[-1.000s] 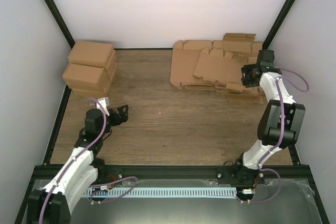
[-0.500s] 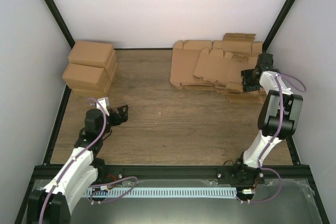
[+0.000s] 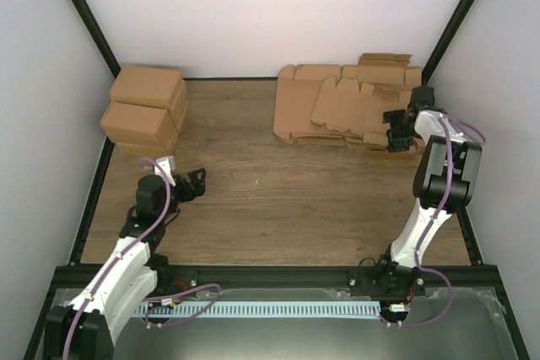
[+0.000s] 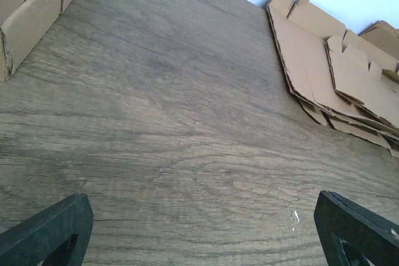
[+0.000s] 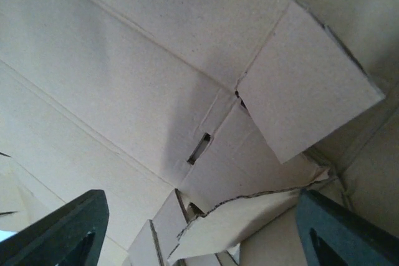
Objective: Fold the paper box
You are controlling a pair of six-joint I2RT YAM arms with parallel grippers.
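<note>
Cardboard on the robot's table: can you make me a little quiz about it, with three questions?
1. True or false: the right gripper is at the right-hand edge of the pile of flat brown corrugated-cardboard blanks.
2. Where do the folded plain brown cardboard cartons stand on the wooden table? A: far left corner. B: near right corner. C: the middle.
3. Fill the gap: the left gripper holds nothing, and its jaws are ____.

Key: 1 true; 2 A; 3 open.
</note>
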